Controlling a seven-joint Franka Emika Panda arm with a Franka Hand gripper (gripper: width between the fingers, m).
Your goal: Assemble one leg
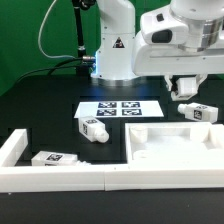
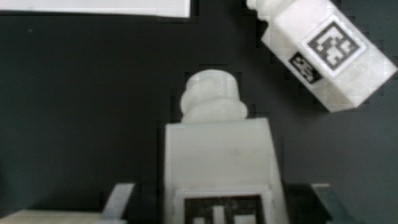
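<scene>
In the wrist view a white leg (image 2: pixel 217 150) with a rounded peg end is held above the black table, straight between my two fingers. My gripper (image 2: pixel 219 203) is closed on the leg. A second white leg (image 2: pixel 326 50) with a marker tag lies tilted just beyond it. In the exterior view my gripper (image 1: pixel 184 92) hangs low at the right, above a tagged leg (image 1: pixel 197 111). The leg between my fingers shows there.
The white tabletop piece (image 1: pixel 170 146) lies at the front right. Two more legs lie at the exterior view's left (image 1: pixel 95 127) and front left (image 1: pixel 50 158). The marker board (image 1: pixel 120 108) lies in the middle, and its corner shows in the wrist view (image 2: pixel 89 8). A white rail (image 1: pixel 15 150) borders the left.
</scene>
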